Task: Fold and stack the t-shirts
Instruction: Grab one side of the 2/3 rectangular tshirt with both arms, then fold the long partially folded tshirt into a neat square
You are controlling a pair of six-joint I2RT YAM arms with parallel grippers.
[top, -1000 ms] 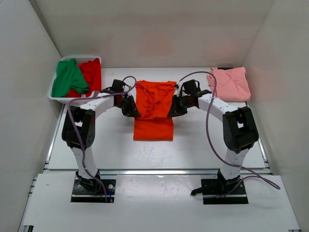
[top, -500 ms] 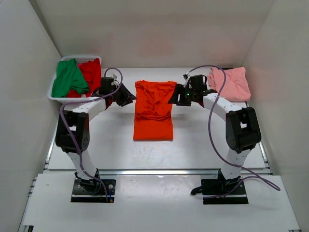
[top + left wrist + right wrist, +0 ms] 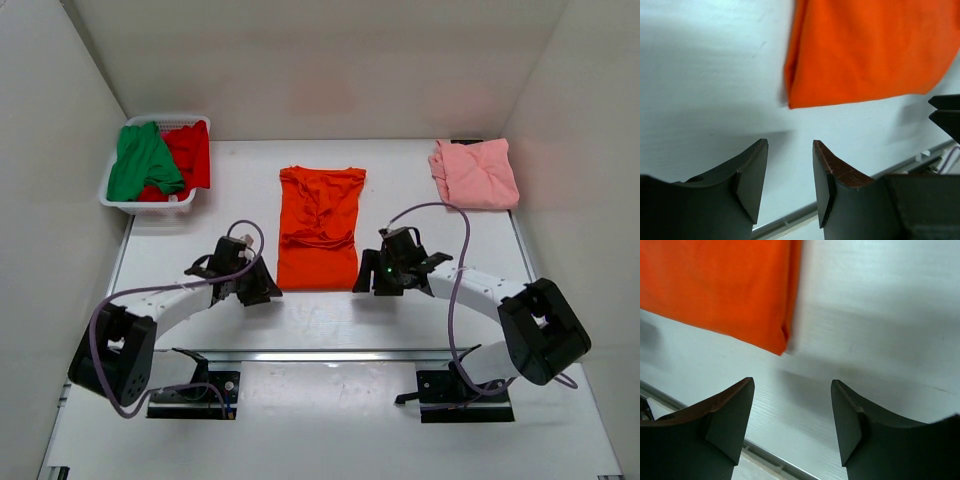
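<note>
An orange t-shirt (image 3: 320,225) lies folded into a long strip at the table's middle, its upper part wrinkled. Its near left corner (image 3: 795,97) shows in the left wrist view, its near right corner (image 3: 780,342) in the right wrist view. My left gripper (image 3: 262,292) is open and empty just left of that near edge. On the other side my right gripper (image 3: 366,282) is open and empty too. A folded pink t-shirt (image 3: 476,172) rests at the back right. Green (image 3: 142,160) and red (image 3: 188,152) t-shirts are heaped in the basket.
The white plastic basket (image 3: 150,205) stands at the back left corner against the left wall. White walls close in the table on three sides. A metal rail (image 3: 330,354) runs along the table's near edge, just in front of both grippers.
Both grippers let go of the orange t-shirt's upper part, opened, and drew back along its sides to the near corners. The shirt now lies flat.
</note>
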